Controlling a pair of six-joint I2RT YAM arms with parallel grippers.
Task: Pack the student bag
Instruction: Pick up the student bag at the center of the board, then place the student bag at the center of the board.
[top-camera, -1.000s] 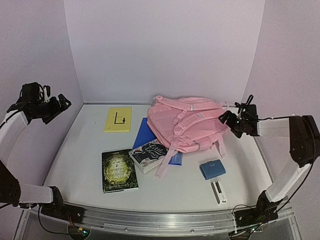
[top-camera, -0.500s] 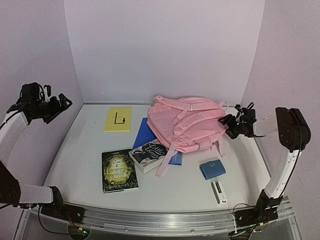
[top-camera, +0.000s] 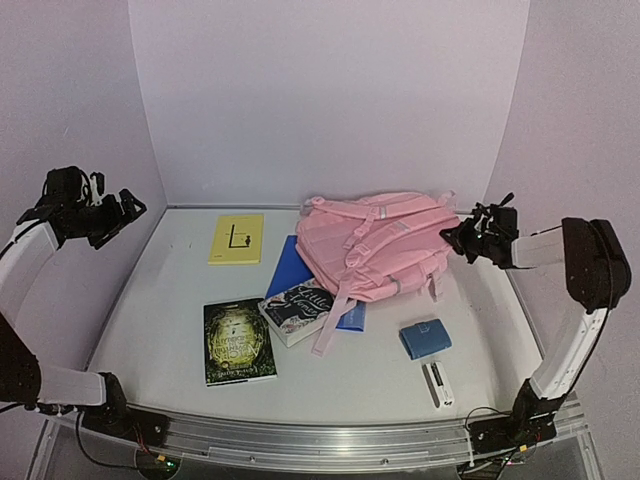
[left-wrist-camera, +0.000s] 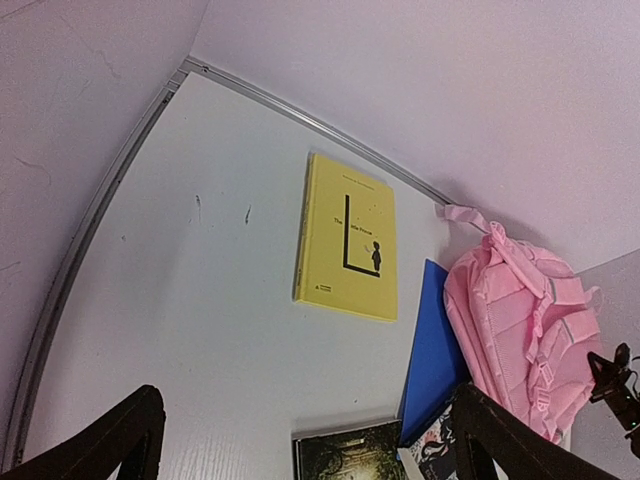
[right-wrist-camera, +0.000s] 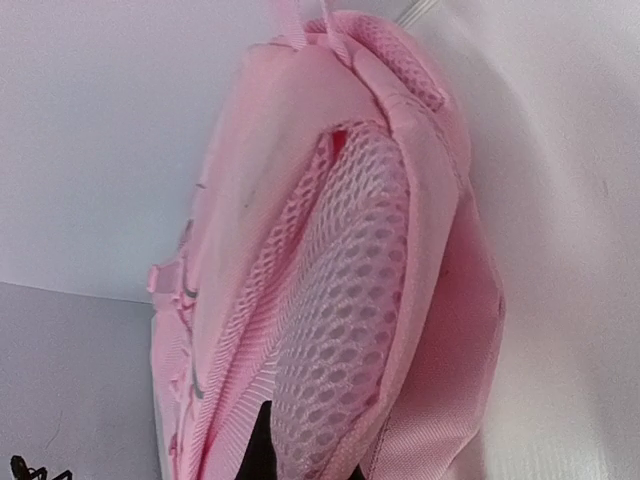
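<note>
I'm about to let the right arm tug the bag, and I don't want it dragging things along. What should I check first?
1. Right gripper shut on the bag's side mesh: ok.
2. Left gripper open, raised at the left, away from everything: ok.
3. Bag free of other things: not ok. It lies on the blue folder, and a strap crosses the book.
4. Bag's opening reachable: cannot tell. The straps face up and no open zip shows.
5. Pouch apart from the bag: ok.
</note>
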